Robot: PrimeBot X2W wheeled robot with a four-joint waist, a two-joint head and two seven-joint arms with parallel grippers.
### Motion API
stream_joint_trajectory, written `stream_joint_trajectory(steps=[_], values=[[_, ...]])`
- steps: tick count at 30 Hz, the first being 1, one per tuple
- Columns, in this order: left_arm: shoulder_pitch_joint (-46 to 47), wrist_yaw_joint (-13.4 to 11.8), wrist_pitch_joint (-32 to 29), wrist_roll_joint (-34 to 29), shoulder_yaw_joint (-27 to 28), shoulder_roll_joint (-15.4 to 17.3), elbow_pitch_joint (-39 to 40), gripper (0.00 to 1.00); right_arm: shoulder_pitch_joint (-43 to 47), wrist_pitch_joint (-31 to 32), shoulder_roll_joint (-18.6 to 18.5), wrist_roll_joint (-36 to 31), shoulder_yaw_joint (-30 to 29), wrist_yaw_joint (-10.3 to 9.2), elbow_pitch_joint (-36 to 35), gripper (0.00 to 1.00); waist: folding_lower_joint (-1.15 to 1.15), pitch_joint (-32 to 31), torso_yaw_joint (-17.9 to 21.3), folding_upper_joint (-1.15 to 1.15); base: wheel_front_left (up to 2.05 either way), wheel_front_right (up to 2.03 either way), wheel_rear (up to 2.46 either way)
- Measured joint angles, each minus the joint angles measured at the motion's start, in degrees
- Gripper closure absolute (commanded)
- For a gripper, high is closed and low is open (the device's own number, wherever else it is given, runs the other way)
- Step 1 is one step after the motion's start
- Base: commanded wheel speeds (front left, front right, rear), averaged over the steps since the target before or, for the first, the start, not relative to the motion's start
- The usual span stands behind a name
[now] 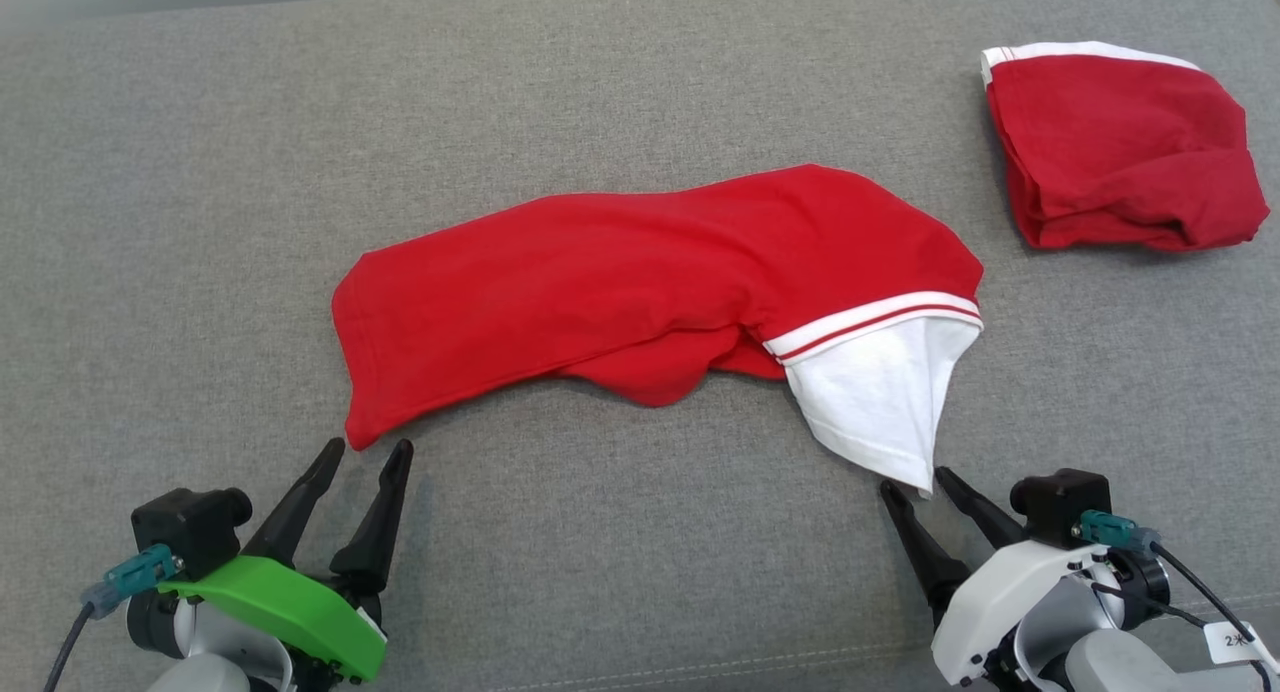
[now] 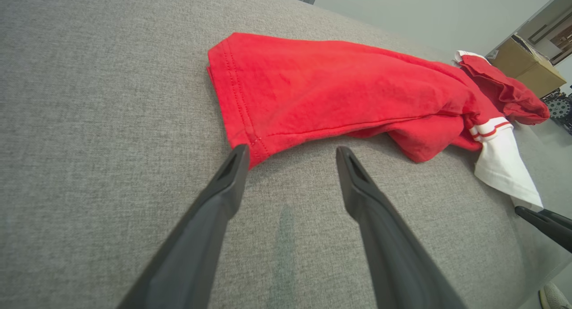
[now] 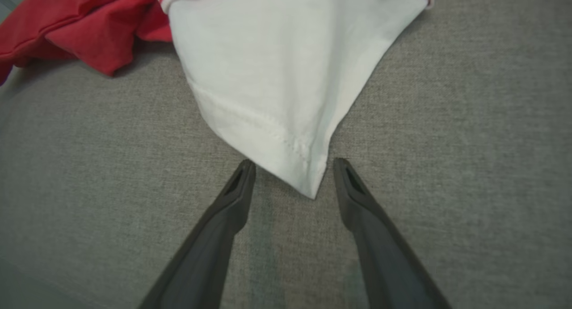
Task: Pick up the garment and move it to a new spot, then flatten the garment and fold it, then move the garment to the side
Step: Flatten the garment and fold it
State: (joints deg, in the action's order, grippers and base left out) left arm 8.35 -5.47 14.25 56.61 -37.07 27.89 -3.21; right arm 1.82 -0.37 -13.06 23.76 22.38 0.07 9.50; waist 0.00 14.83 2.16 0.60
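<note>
Though poised close to the garment (image 1: 640,272), grips nothing: jaws of left gripper (image 1: 369,444) spread wide at the red hem corner (image 1: 362,427), jaws of right gripper (image 1: 912,478) apart astride the white sleeve tip (image 3: 308,179). Finds garment stretched across mid grey upholstery (image 1: 600,552), folded red bundle (image 1: 1120,152) far right.

**Worktop** (image 1: 200,222): grey woven cloth, coarse-grained and matt, with a stitched seam near the front edge. **Garment** (image 1: 620,282): red cloth, soft, matt and creased, with a double-stitched hem. Its sleeve (image 1: 880,402) is white cloth of like finish, also stitched along the edge. **Second garment** (image 1: 1120,152): the same matt red cloth. **Left pincer** (image 1: 369,444) and **right pincer** (image 1: 912,479): fingers (image 2: 214,210) of dark, smooth, matt plastic. **Left wrist cover** (image 1: 280,602): green plastic, faintly glossy. **Right wrist cover** (image 1: 1000,582): white plastic, smooth. **Box** (image 2: 527,63): brown cardboard, dull.
</note>
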Motion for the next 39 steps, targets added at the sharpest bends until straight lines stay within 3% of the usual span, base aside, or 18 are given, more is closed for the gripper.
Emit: stream_joint_trajectory(steps=[1,2,4,7,8,15,39], values=[[0.1,0.0,0.0,-0.1,0.0,0.0,-0.1,0.00,-0.3,-0.1,0.2,0.0,0.1,0.05,0.4,0.21,0.00,0.0,0.0,0.00,0.00,0.00,0.00],[0.2,0.0,0.0,-0.1,-0.1,0.0,-0.1,0.00,-0.4,-0.1,0.4,0.0,0.1,0.31,0.7,0.46,0.00,0.0,-0.1,0.00,0.00,0.00,0.00],[0.3,0.4,0.0,-0.1,-0.1,-0.1,-0.2,0.00,-0.5,-0.3,0.5,0.0,0.2,0.44,1.3,0.57,0.00,0.1,-0.2,0.00,0.00,0.00,0.00],[0.6,0.4,0.0,-0.2,-0.3,-0.4,-0.7,0.00,-1.1,-0.6,0.5,0.1,0.2,0.60,2.4,0.95,0.00,0.3,-0.3,0.00,0.00,0.00,0.00],[1.0,0.5,0.0,-0.5,-0.4,-0.5,-1.0,0.00,-1.3,-0.7,0.6,0.2,0.2,0.70,2.6,1.00,0.00,0.4,-0.3,0.00,0.00,0.00,0.00],[2.4,1.0,-0.7,-1.9,-2.0,-0.4,-2.7,0.00,-2.7,-1.2,0.7,0.4,0.7,1.87,4.2,1.00,0.00,0.7,0.0,0.00,0.00,0.00,0.00],[8.0,1.5,-1.9,-5.5,-3.6,-0.7,-10.3,0.00,-4.9,-3.1,2.3,0.4,1.2,2.93,7.2,1.00,0.00,1.2,1.8,0.00,0.00,0.00,0.00]])
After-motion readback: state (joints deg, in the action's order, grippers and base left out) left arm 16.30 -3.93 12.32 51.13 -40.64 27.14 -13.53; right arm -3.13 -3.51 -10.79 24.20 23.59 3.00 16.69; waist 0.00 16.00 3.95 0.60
